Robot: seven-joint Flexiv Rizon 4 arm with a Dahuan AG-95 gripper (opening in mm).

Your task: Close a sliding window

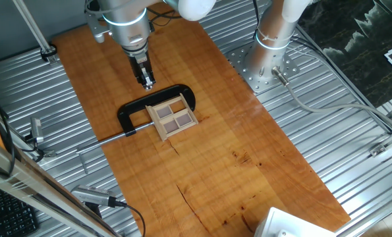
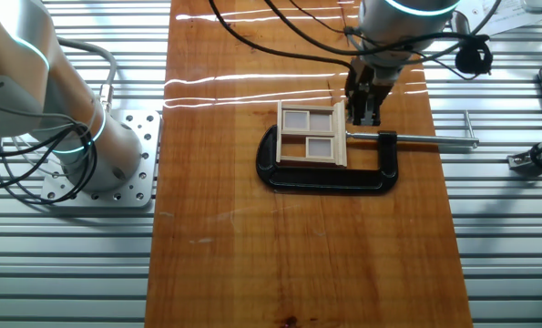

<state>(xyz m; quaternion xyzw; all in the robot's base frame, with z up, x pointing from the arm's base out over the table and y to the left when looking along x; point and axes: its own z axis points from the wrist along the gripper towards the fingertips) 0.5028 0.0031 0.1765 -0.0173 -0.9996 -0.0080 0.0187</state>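
Note:
The sliding window (image 1: 172,116) is a small light wooden frame with brownish-grey panes. It lies flat on the wooden board, held inside a black C-shaped clamp (image 1: 135,108). My gripper (image 1: 146,81) points down just beyond the clamp's far arm, a short way from the window and not touching it. Its fingers look closed together and hold nothing. In the other fixed view the window (image 2: 312,135) lies left of my gripper (image 2: 365,117), which hovers beside the frame's right edge above the clamp's screw bar (image 2: 427,138).
The wooden board (image 1: 235,164) lies on a ribbed metal table. The arm's base (image 1: 267,62) stands at the board's right side. The clamp's (image 2: 325,178) screw handle sticks out over the board's edge. A white object (image 1: 294,225) sits at the near corner.

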